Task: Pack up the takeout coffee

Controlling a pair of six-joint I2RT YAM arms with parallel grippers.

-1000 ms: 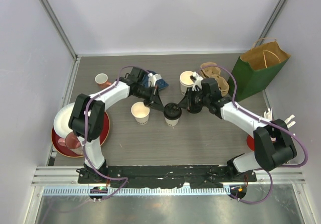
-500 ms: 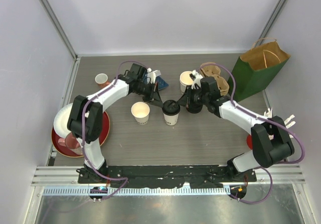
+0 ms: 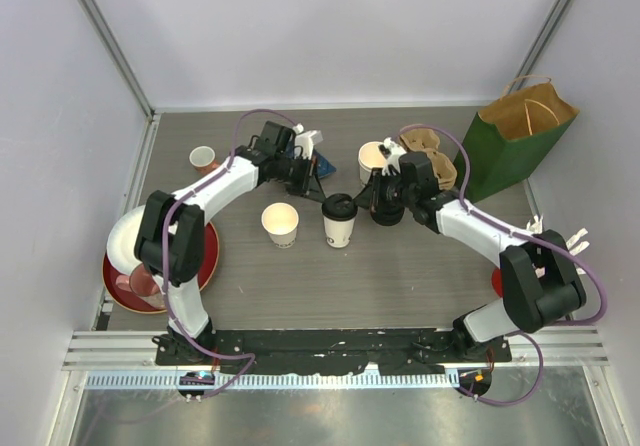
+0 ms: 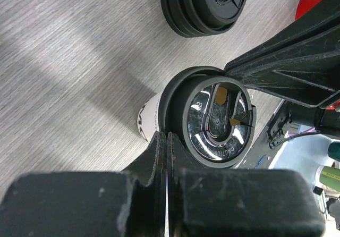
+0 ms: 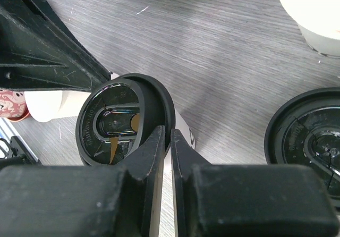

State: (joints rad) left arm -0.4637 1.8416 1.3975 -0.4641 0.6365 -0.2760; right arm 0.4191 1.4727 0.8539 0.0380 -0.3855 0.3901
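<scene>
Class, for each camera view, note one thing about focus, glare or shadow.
Left wrist view: the near fingers look soft, and the black lid carries glare. Right wrist view: the fingers are blurred, while the table grain is sharp. Top external view: evenly lit, with only faint shadows on the table.

Capped cup (image 3: 340, 230): cream-white tapered paper, upright, black sip lid (image 3: 340, 206) on top, well left of the green bag (image 3: 515, 136). Second cup (image 3: 281, 224): same type, unlidded, upright, farther left. Third cup (image 3: 372, 162): unlidded, upright, nearest the bag.

Lidded cup (image 3: 340, 222) boxed btwn L gripper (image 4: 166, 137) & R gripper (image 5: 167, 132); near side open.
</scene>
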